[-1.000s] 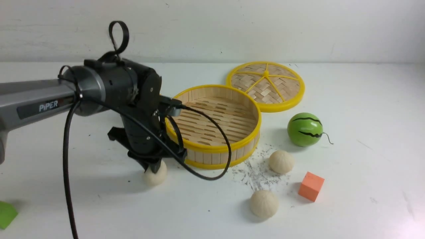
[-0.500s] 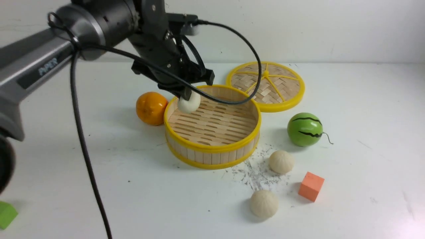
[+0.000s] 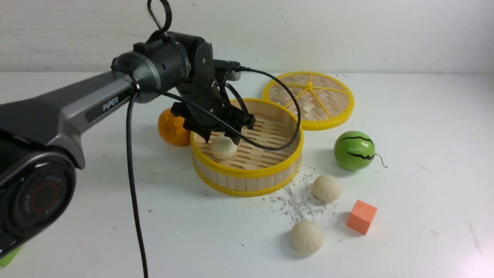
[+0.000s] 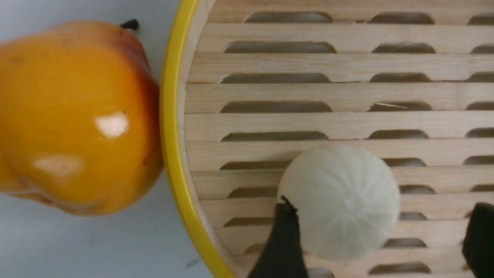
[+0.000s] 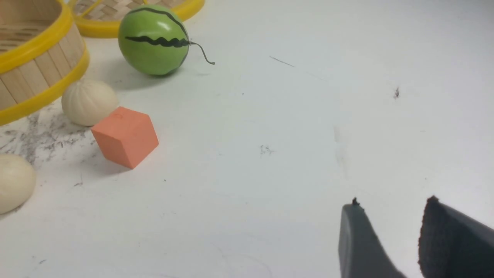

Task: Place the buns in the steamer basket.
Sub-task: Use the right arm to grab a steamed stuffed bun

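Observation:
One cream pleated bun (image 3: 223, 147) lies on the slatted floor of the steamer basket (image 3: 251, 173), near its left wall. Just above it, my left gripper (image 3: 220, 136) stands open. In the left wrist view the bun (image 4: 339, 200) rests beside one finger, with a wide gap to the other, inside the yellow basket rim (image 4: 173, 135). Two more buns (image 3: 327, 188) (image 3: 307, 236) lie on the table in front of the basket, right of centre. My right gripper (image 5: 393, 202) hovers open and empty over bare table, out of the front view.
An orange fruit (image 3: 171, 127) touches the basket's left side. The woven lid (image 3: 308, 99) lies behind the basket. A green watermelon ball (image 3: 354, 150) and an orange cube (image 3: 361, 216) sit to the right. A green block (image 3: 7, 256) shows at the front left edge.
My left gripper lifted a bun from the table at the basket's front left, carried it over the rim, lowered and opened. The bun now rests on the basket floor.

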Motion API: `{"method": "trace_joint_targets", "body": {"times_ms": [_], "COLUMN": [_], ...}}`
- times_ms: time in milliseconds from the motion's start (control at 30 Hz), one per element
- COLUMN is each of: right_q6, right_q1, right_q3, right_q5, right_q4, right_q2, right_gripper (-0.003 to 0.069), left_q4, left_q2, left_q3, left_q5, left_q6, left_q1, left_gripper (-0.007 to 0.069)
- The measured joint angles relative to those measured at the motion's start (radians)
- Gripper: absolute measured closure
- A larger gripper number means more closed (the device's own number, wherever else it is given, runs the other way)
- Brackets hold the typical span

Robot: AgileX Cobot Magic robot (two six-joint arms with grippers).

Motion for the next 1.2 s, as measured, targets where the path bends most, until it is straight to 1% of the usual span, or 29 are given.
{"method": "trace_joint_targets", "body": {"times_ms": [33,67,100,167,200,233,267,300,333,367,400,433,467,533,633,700,733,767,833,933,1067,1200], "right_q6": [0.000,0.000,0.000,0.000,0.000,0.000,0.000,0.000,0.000,0.000,0.000,0.000,0.000,0.000,0.000,0.000,0.000,0.000,0.000,0.000,0.000,0.000], "right_q1": [0.000,0.000,0.000,0.000,0.000,0.000,0.000,0.000,0.000,0.000,0.000,0.000,0.000,0.000,0.000,0.000,0.000,0.000,0.000,0.000,0.000,0.000], "right_q3": [0.000,0.000,0.000,0.000,0.000,0.000,0.000,0.000,0.000,0.000,0.000,0.000,0.000,0.000,0.000,0.000,0.000,0.000,0.000,0.000,0.000,0.000], "right_q5": [0.000,0.000,0.000,0.000,0.000,0.000,0.000,0.000,0.000,0.000,0.000,0.000,0.000,0.000,0.000,0.000,0.000,0.000,0.000,0.000,0.000,0.000], "right_q4": [0.000,0.000,0.000,0.000,0.000,0.000,0.000,0.000,0.000,0.000,0.000,0.000,0.000,0.000,0.000,0.000,0.000,0.000,0.000,0.000,0.000,0.000], "right_q2": [0.000,0.000,0.000,0.000,0.000,0.000,0.000,0.000,0.000,0.000,0.000,0.000,0.000,0.000,0.000,0.000,0.000,0.000,0.000,0.000,0.000,0.000], "right_gripper": [0.0420,0.0420,0.0420,0.0420,0.0420,0.0420,0.0420,0.0420,0.0420,0.0420,0.0420,0.0420,0.0420,0.0420,0.0420,0.0420,0.0420,0.0420,0.0420,0.0420,0.0420,0.0420], "left_q4": [0.000,0.000,-0.001,-0.001,-0.001,0.003,0.004,0.015,0.017,0.040,0.058,0.062,0.086,0.116,0.140,0.146,0.153,0.158,0.172,0.186,0.191,0.187], "left_q2": [-0.017,-0.025,-0.054,-0.125,-0.133,-0.208,-0.208,-0.277,-0.294,-0.359,-0.400,-0.418,-0.479,-0.572,-0.708,-0.778,-0.847,-0.886,-1.002,-1.112,-1.290,-1.412], "left_q3": [-0.025,-0.030,-0.063,-0.118,-0.121,-0.135,-0.137,-0.142,-0.142,-0.144,-0.138,-0.136,-0.113,-0.062,0.048,0.119,0.198,0.257,0.393,0.551,0.774,0.928], "left_q5": [0.036,0.043,0.097,0.184,0.191,0.241,0.246,0.273,0.274,0.286,0.286,0.286,0.286,0.286,0.286,0.286,0.286,0.286,0.286,0.268,0.135,0.058], "left_q6": [-0.003,-0.006,-0.018,-0.056,-0.056,-0.078,-0.080,-0.090,-0.090,-0.101,-0.112,-0.114,-0.134,-0.148,-0.152,-0.152,-0.148,-0.144,-0.140,-0.145,-0.171,-0.176], "left_q1": [0.000,0.000,0.000,0.000,0.000,0.000,0.000,0.000,0.000,0.000,0.000,0.000,0.000,0.000,0.000,0.000,0.000,0.000,0.000,0.000,0.000,0.000], "left_gripper": [0.0019,0.0015,-0.0002,-0.0001,0.0001,0.0025,0.0030,0.0074,0.0080,0.0146,0.0189,0.0189,0.0266,0.0370,0.0511,0.0575,0.0628,0.0638,0.0638,0.0638,0.0638,0.0638]}}
